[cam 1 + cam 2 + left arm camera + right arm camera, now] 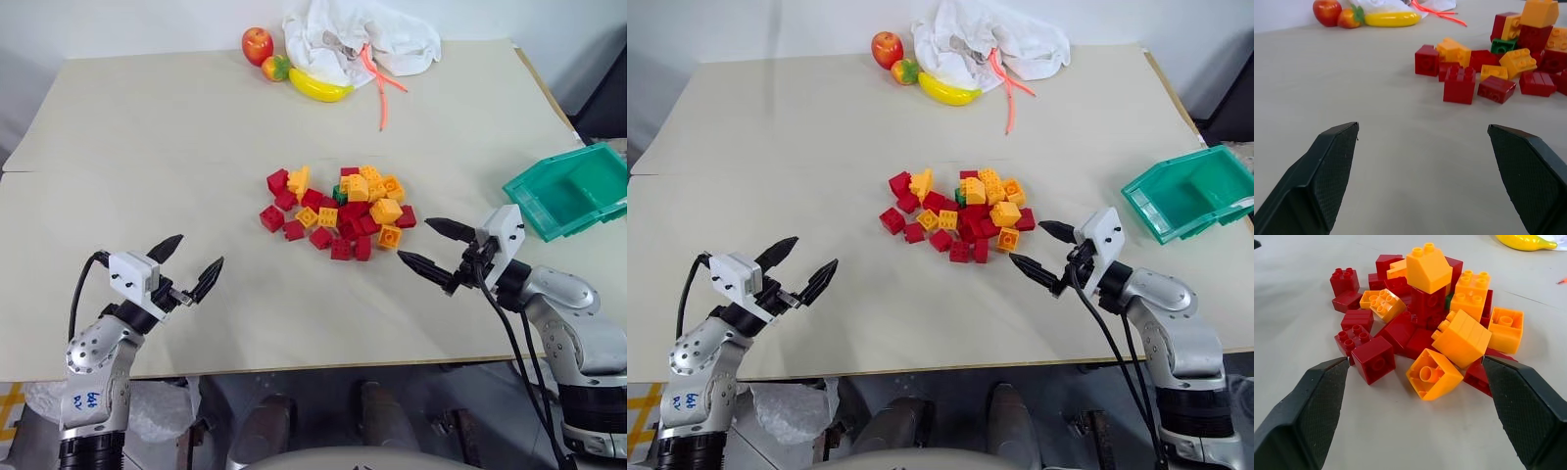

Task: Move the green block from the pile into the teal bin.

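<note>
My left gripper [186,264] hangs over bare table [147,147], jaws spread wide, nothing between them; from its wrist the pile [1498,63] sits well ahead and off toward its right finger. The green block [1503,46] shows there as a small dark-green brick, studs up, wedged low behind red and orange bricks on the pile's far side. In the head view the block [340,194] is near the pile's middle, a bit toward the far edge, mostly boxed in by red neighbours. My right gripper [429,247] is just beside the pile's near-right edge, jaws fully apart and holding nothing, pointing into the heap; a tipped orange brick [1432,374] lies right ahead between its fingers [1308,416], and only a sliver of green [1449,299] peeks out past the tall stack, far ahead of the jaws. My read on handling: hard, light, stiff plastic, smooth sides so it could slip or squirt out under a skewed pinch; not fragile. Best hold is probably across two opposite flat side walls, coming from above, since neighbours touch it and side access looks blocked; nudging reds aside first may be needed. Loose bricks around will likely shift. Bin [573,191] is beyond my right gripper, well apart from the pile, open top, empty as far as I can see.
</note>
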You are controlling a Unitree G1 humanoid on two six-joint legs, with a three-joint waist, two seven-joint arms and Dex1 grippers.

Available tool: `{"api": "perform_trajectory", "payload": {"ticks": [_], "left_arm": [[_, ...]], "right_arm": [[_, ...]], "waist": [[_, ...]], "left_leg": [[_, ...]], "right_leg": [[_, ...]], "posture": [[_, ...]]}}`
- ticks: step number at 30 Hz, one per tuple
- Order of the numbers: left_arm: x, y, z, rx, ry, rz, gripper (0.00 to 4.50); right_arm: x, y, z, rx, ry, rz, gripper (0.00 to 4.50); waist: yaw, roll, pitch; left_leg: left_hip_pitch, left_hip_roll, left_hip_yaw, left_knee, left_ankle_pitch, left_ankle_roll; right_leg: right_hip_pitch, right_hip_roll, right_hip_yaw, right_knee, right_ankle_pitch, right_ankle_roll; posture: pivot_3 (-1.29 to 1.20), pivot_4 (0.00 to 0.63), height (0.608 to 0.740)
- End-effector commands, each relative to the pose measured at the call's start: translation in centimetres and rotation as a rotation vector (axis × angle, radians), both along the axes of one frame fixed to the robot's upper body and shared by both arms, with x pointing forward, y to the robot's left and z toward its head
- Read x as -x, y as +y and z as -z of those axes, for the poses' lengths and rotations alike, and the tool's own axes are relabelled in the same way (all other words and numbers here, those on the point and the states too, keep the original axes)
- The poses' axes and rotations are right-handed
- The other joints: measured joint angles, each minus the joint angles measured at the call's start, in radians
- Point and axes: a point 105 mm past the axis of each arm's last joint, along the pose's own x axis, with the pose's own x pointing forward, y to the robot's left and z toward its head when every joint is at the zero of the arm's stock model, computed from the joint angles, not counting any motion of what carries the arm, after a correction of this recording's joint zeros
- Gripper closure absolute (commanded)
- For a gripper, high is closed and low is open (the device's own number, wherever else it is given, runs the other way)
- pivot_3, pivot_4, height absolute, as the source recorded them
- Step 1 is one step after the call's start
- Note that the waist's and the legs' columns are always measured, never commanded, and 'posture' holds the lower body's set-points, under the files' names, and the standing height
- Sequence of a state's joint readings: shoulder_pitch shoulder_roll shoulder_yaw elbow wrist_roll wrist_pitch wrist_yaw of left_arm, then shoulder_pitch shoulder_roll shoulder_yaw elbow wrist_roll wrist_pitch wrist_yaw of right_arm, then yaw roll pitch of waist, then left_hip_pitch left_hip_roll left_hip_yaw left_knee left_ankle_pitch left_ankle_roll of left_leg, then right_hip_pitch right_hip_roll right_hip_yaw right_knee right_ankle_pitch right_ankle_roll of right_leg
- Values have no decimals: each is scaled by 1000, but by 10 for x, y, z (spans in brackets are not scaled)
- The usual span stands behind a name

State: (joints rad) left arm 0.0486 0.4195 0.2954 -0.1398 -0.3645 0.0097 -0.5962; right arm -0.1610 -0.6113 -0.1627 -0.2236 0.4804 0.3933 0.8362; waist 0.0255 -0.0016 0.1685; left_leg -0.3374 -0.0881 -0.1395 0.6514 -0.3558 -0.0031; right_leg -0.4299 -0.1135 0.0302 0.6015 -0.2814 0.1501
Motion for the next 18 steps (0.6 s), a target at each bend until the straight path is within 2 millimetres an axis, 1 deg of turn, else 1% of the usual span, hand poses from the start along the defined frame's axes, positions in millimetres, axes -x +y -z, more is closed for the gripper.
{"api": "perform_trajectory", "payload": {"ticks": [1, 6, 10, 13, 16, 17, 18], "left_arm": [[0, 0, -7, -15, -29, 16, 12], [-4, 1, -9, -4, -10, 21, 12], [-7, 0, -9, -22, 23, 25, 12], [-9, -3, -10, -48, 33, 54, 12], [-8, -7, -19, -57, -21, 123, 12], [-8, -7, -20, -59, -31, 137, 12], [-11, -8, -20, -72, -32, 151, 12]], "right_arm": [[2, 3, -13, 4, -57, -20, 0], [5, 5, -14, 1, -60, -23, 0], [13, 15, -18, 8, -65, -41, 0], [20, 35, -28, 45, -96, -63, 0], [24, 59, -33, 66, -88, -98, 0], [25, 68, -34, 63, -80, -116, 0], [27, 84, -36, 43, -71, -156, 0]], "waist": [[0, 0, 0], [-1, 0, 0], [-1, 0, 0], [-2, 0, 0], [-2, 0, 0], [-1, 0, 0], [-2, 0, 0]], "left_leg": [[0, 0, 0, 0, 0, 0], [0, 0, 0, 0, 0, 0], [0, 0, 0, 0, 0, 0], [0, 0, 0, 0, 0, 0], [0, 1, 0, 0, 0, -1], [0, 1, 0, 1, 0, -1], [0, 1, 0, 1, 0, -1]], "right_leg": [[0, 0, 0, 0, 0, 0], [0, 0, 0, 0, 0, 0], [0, 0, 0, 0, 0, 0], [0, 0, 0, 1, 0, 0], [-1, 1, 0, 1, 0, 0], [-1, 1, 0, 1, 0, 0], [-1, 1, 0, 1, 0, 0]], "posture": [[0, 150, 740], [0, 150, 740], [0, 150, 740], [0, 150, 740], [0, 150, 740], [0, 150, 740], [0, 150, 740]]}}
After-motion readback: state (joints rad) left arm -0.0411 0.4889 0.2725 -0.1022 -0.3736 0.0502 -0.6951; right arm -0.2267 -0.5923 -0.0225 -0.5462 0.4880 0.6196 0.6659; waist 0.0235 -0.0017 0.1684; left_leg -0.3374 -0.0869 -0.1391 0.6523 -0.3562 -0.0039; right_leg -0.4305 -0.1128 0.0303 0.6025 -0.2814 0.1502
